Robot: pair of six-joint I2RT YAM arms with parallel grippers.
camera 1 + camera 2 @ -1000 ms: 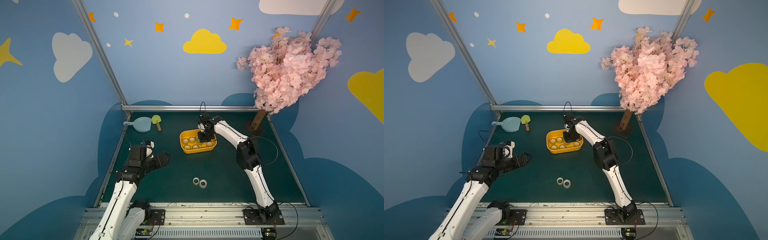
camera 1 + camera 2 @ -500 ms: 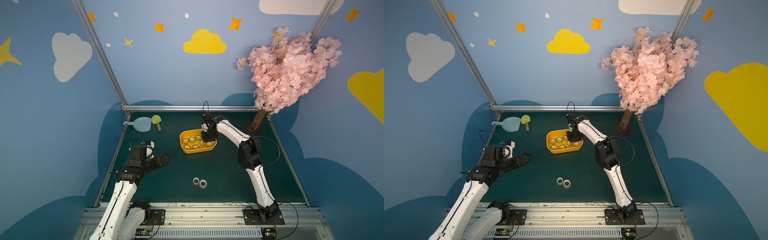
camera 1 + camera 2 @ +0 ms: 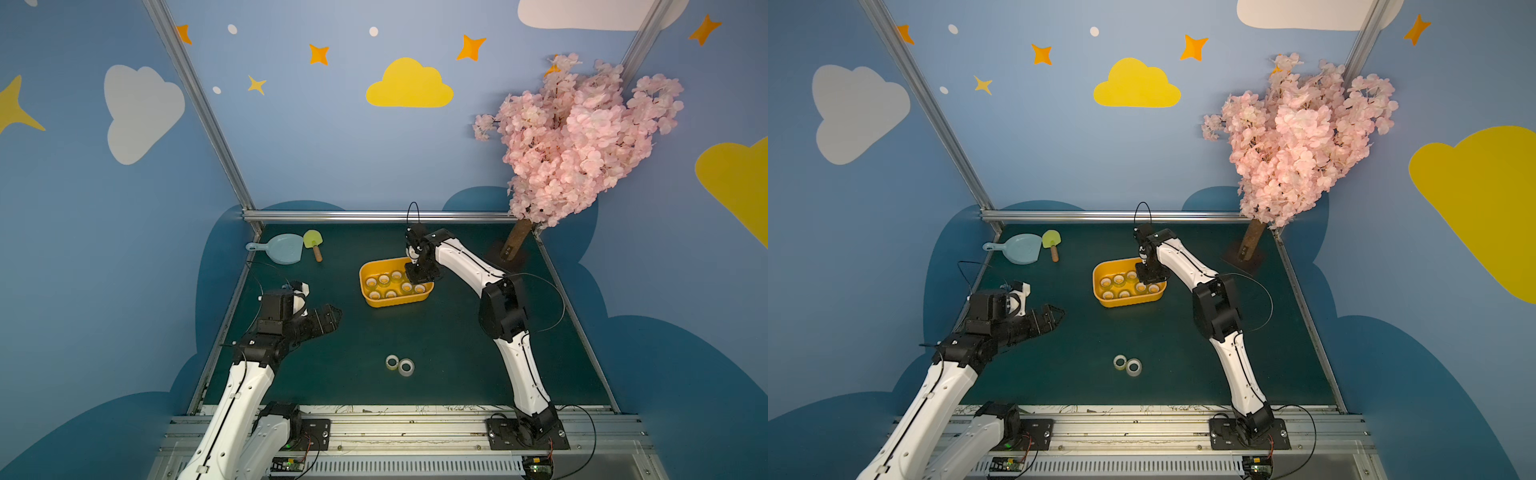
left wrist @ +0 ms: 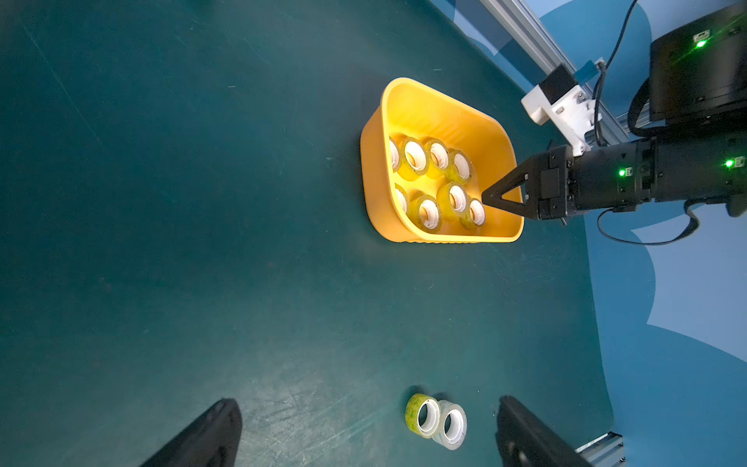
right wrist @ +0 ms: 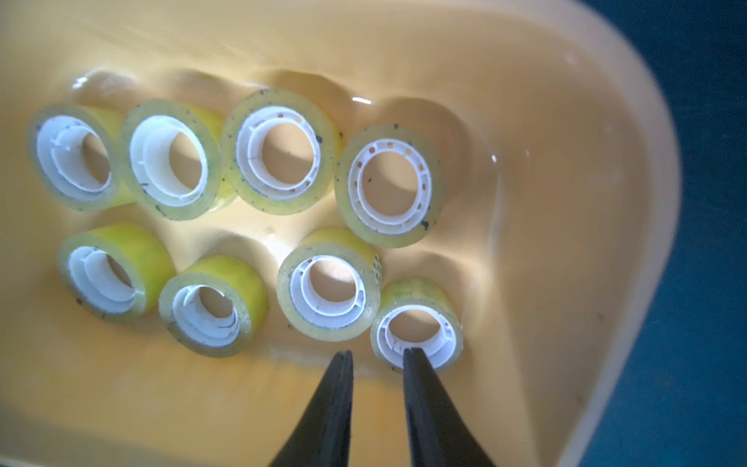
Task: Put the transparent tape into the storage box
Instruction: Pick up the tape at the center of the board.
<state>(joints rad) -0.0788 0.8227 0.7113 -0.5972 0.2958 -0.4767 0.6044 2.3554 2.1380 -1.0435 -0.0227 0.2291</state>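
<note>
The right arm (image 3: 465,266) stretches across the tabletop (image 3: 436,353) and bends down at the wrist. The right pincer (image 5: 376,351) points into the storage box (image 3: 395,301), narrowly spread and pinching nothing, with one tip over the nearest tape roll (image 5: 420,293). Eight rolls lie flat there, holes upward, in two rows along the box's length. Two loose rolls (image 3: 399,365) touch on the tabletop. The left pincer (image 3: 330,313) hovers, spread wide.
</note>
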